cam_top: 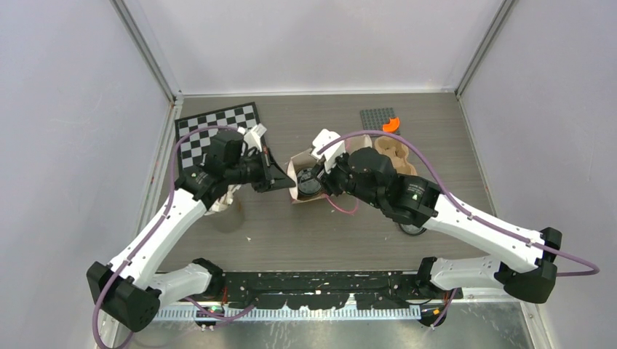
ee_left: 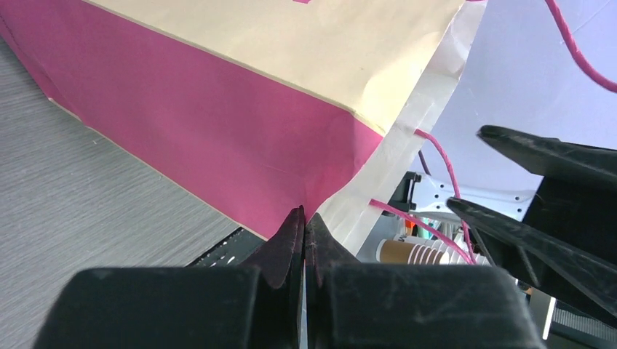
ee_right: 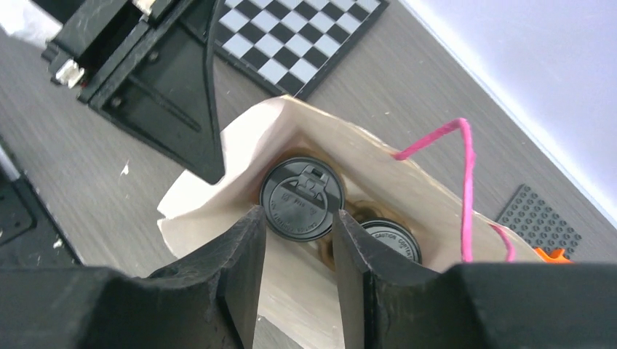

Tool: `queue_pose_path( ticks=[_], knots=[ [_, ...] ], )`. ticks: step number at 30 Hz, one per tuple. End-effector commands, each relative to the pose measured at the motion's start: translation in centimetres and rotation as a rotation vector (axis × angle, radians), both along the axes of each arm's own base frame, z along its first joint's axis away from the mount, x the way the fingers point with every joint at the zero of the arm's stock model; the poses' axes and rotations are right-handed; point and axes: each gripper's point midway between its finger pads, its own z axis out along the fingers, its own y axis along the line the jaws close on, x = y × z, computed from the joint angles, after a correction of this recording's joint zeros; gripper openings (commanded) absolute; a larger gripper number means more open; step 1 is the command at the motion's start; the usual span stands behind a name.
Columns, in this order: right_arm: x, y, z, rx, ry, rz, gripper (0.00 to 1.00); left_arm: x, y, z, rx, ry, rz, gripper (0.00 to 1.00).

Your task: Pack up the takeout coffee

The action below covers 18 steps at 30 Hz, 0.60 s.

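A paper bag (cam_top: 300,169) with pink sides (ee_left: 218,131), a cream inside (ee_right: 291,291) and pink cord handles (ee_right: 466,182) stands open at mid-table. Two coffee cups sit inside it; only their round black lids show, one nearer my fingers (ee_right: 300,196) and one behind it (ee_right: 393,240), with brown cardboard between them. My left gripper (ee_left: 304,214) is shut on the bag's edge at its left corner (cam_top: 280,178). My right gripper (ee_right: 297,214) is open just above the bag's mouth (cam_top: 324,182), its fingers short of the nearer lid, not touching it.
A checkerboard (cam_top: 215,131) lies at the back left. A grey cup of white sticks (cam_top: 227,211) stands under the left arm. A brown cup carrier (cam_top: 393,154), a grey studded plate (cam_top: 377,118) and an orange piece (cam_top: 391,124) lie behind the right arm.
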Motion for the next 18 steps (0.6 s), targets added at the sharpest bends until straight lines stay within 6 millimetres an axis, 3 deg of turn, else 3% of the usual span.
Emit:
queue_pose_path(
  ticks=[1, 6, 13, 18],
  knots=[
    [2.2, -0.2, 5.0, 0.152, -0.082, -0.129, 0.46, 1.0, -0.2, 1.4, 0.002, -0.022, 0.027, 0.01],
    [2.7, 0.1, 6.7, 0.200, -0.090, -0.158, 0.54, 1.8, 0.0, 1.0, 0.030, -0.028, 0.056, 0.04],
    [2.8, -1.2, 9.0, 0.259, -0.099, -0.214, 0.64, 2.6, 1.2, 0.4, 0.103, -0.055, 0.104, 0.11],
    [2.4, -2.1, 9.3, 0.282, -0.072, -0.238, 0.69, 3.4, 1.6, 0.7, 0.115, -0.089, 0.118, 0.17]
  ],
)
